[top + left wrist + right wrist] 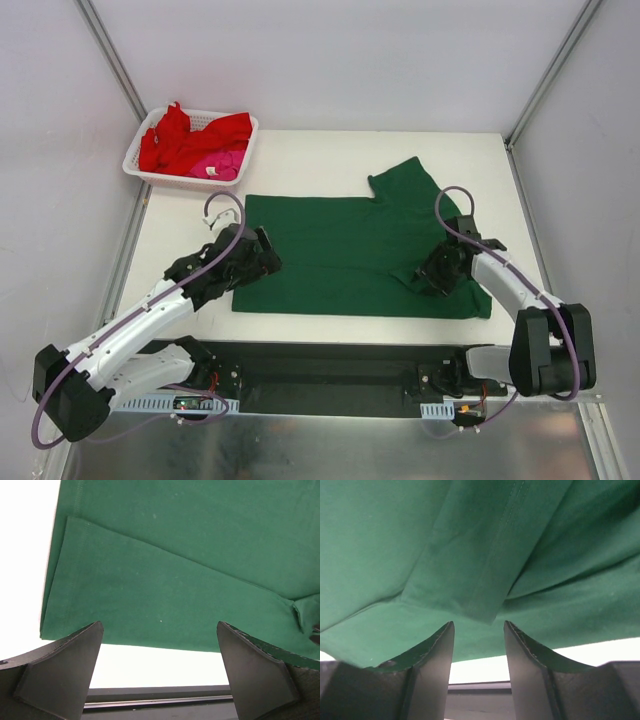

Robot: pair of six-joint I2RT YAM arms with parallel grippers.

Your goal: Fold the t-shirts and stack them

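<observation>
Green t-shirt (340, 250), long axis left–right: right gripper (479, 624), jaws narrowed yet apart, faces its folded sleeve tip (481, 607); left gripper (160, 630), spread wide, at its left end

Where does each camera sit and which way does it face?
Top external: above, behind the bases, looking down on the table; both arms show.
Left wrist: on left arm, facing the green t-shirt's near edge; spread fingers show.
Right wrist: on right arm, facing its folded hem; fingers show.
Shared: the green t-shirt.
</observation>
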